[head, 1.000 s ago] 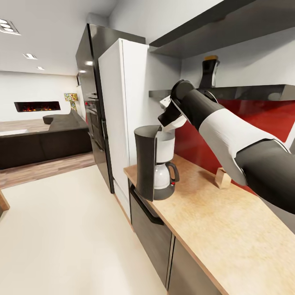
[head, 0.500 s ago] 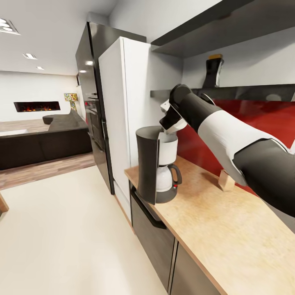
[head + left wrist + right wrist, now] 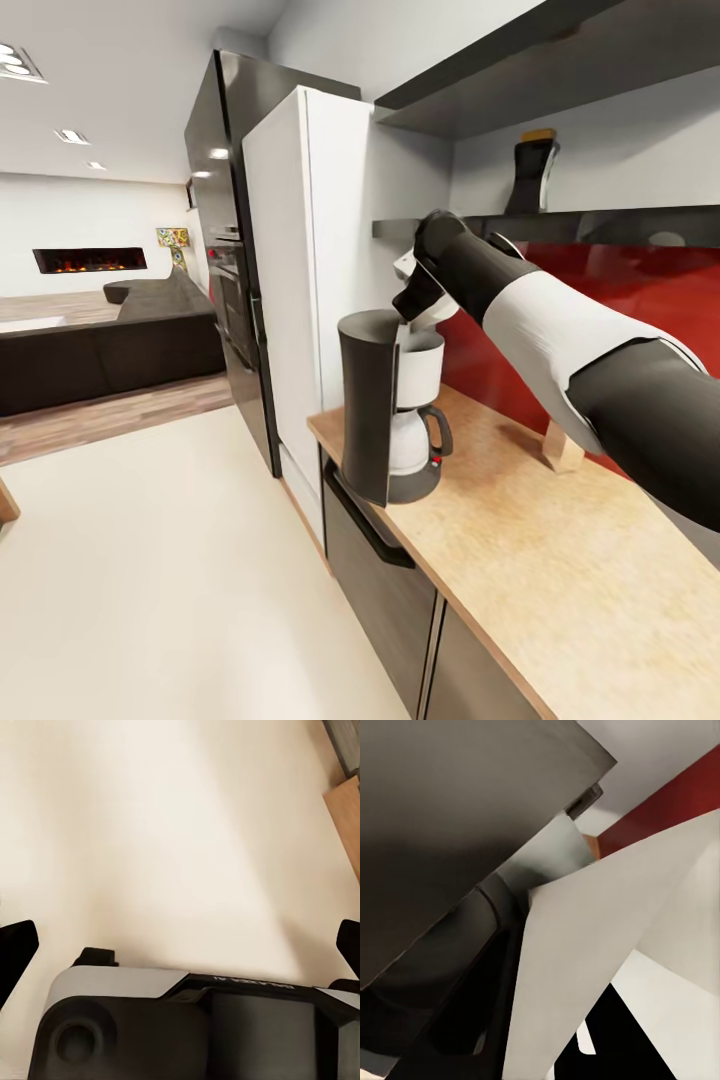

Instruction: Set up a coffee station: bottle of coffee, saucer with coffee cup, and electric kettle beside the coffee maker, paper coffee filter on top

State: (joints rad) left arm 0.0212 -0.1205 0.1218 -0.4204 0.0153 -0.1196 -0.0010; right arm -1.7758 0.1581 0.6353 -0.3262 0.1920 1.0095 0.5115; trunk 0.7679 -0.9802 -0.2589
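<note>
Head view of the kitchen run. The bench [image 3: 520, 530], a light wood-grain worktop over dark cabinets, extends toward the camera from a tall white cabinet [image 3: 300, 270]. The kitchen shelf [image 3: 600, 225], a glossy black slab, runs along the red backsplash [image 3: 620, 290] above it and carries the bottle of coffee [image 3: 532, 172], dark with an amber lid, standing upright and well apart from the work below. The coffee maker [image 3: 385, 405] stands upright at the far end of the bench, near its front edge, dark body toward the camera, white filter basket and carafe behind. A small wooden block [image 3: 562, 447] leans at the backsplash.

The right arm reaches across the bench; its end effector [image 3: 418, 300] hangs directly over the basket, closed on the paper coffee filter [image 3: 585, 967], whose white folded sheets fan out between the fingers in the right wrist view, long axis pointing down at the machine's top [image 3: 465, 832]. The filter therefore lies just above its seat, and lowering is judged the remaining move. Open room exists toward the backsplash side; the machine's tall dark wall bounds the near side.

The left end effector [image 3: 180, 945] hangs over bare floor, fingertips spread wide, holding nothing.
</note>
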